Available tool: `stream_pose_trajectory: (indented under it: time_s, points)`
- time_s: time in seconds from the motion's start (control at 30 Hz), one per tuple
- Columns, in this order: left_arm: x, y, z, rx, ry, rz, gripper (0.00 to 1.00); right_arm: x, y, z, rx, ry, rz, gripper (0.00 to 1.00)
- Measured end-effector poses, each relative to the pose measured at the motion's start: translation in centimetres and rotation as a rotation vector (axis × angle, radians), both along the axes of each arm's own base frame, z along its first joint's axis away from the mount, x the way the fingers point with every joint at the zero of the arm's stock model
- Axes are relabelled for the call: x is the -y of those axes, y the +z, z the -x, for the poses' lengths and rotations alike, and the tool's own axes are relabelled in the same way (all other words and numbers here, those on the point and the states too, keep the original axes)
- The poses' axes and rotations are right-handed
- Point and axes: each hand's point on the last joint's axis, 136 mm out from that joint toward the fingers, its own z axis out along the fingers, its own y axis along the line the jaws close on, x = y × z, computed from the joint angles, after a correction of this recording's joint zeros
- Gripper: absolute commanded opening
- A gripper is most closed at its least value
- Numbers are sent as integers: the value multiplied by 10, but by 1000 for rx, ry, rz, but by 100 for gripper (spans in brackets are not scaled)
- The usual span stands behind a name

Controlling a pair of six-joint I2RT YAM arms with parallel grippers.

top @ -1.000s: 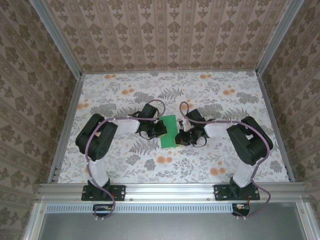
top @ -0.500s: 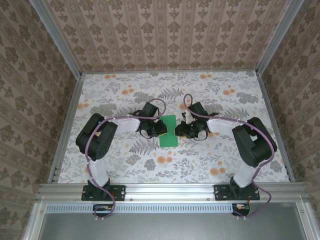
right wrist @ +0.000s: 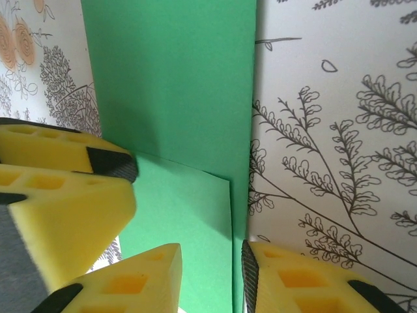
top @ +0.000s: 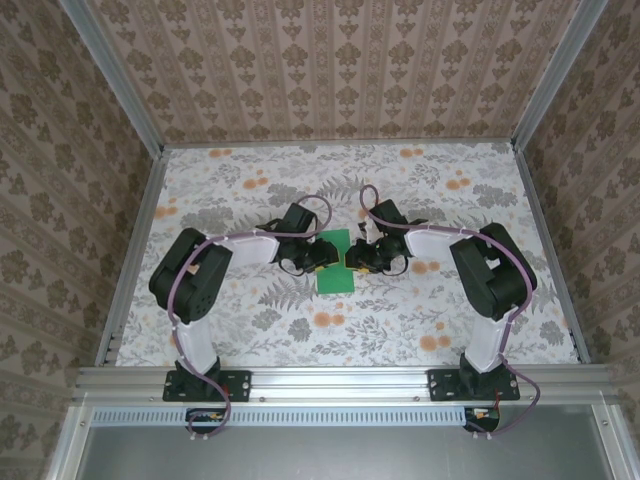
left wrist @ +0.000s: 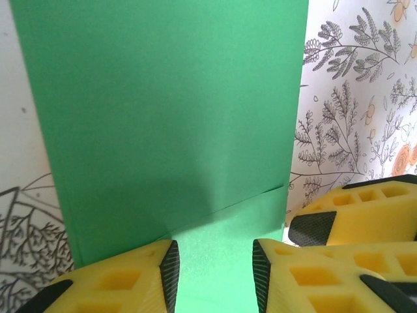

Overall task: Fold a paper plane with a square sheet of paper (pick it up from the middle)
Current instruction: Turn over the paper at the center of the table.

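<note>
One square sheet of paper (top: pixel 336 280): thin, bright green, matte, partly folded, one flap raised, on the floral-print table (top: pixel 450 320). Two yellow-fingered, black-padded grippers flank it, left gripper (left wrist: pixel 214 267) and right gripper (right wrist: pixel 212 274), jaws narrowly parted over the paper.

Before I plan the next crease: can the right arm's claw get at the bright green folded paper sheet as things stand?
Probably yes: the right claw stands open over the bright green folded paper sheet, nothing between; the left claw sits close beside, possibly crowding it.
</note>
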Motion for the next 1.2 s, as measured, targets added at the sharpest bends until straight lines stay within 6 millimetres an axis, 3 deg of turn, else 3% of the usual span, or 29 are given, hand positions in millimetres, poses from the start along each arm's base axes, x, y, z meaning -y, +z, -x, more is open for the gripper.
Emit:
stream_pose_trajectory:
  time_s: [0.3,0.47,0.6,0.8,1.2]
  points:
    - [-10,21,3,45,28,-1,42,-4,2,3,-4,31,-18,30]
    - [-21,8,16,12,49,-21,44,-6,2,1,-7,39,-29,29]
    - [-26,-2,24,-18,65,-18,45,-7,-3,0,-15,39,-25,19]
    - [-19,3,20,-12,76,32,45,-9,-1,-4,-1,30,-34,10]
    - [-12,4,17,-17,78,68,44,1,-10,-8,-18,-54,-55,7]
